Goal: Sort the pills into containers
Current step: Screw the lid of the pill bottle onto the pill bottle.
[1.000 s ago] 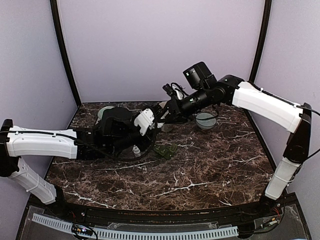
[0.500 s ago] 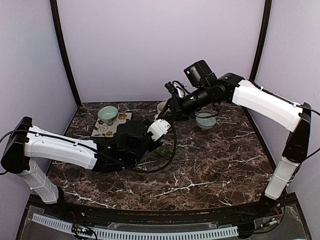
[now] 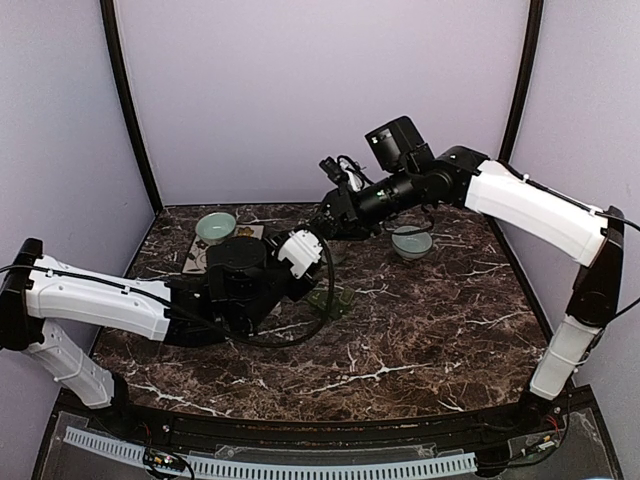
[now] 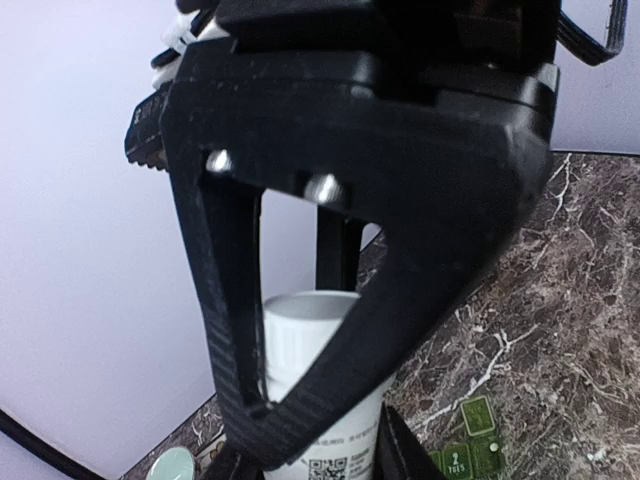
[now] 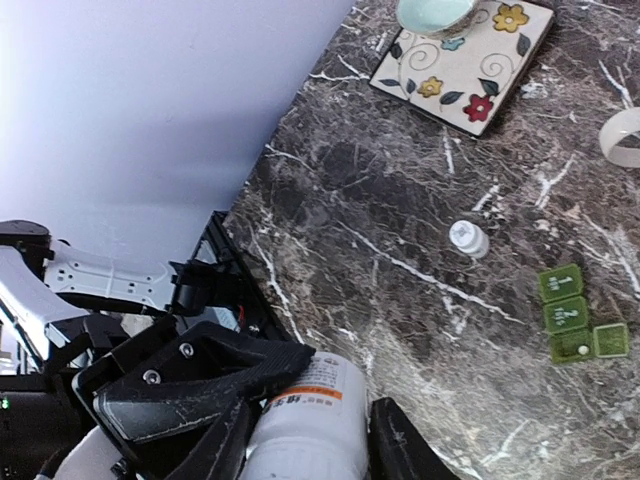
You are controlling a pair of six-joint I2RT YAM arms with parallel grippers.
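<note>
Dark marble table (image 3: 430, 340) carries a green pill organizer (image 5: 565, 317). Left gripper (image 4: 325, 445) is clenched on a white pill bottle (image 4: 300, 335) raised above the table. The right gripper (image 5: 310, 450) has an orange-labelled bottle (image 5: 315, 400) between its fingers, but its grip is unclear.

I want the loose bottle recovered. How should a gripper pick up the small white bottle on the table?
Best to pinch the small white bottle across its round side wall, coming straight down from above. It stands upright on the marble table, offering a side wall to grip, and stands apart from the green pill organizer, leaving room on either side.
</note>
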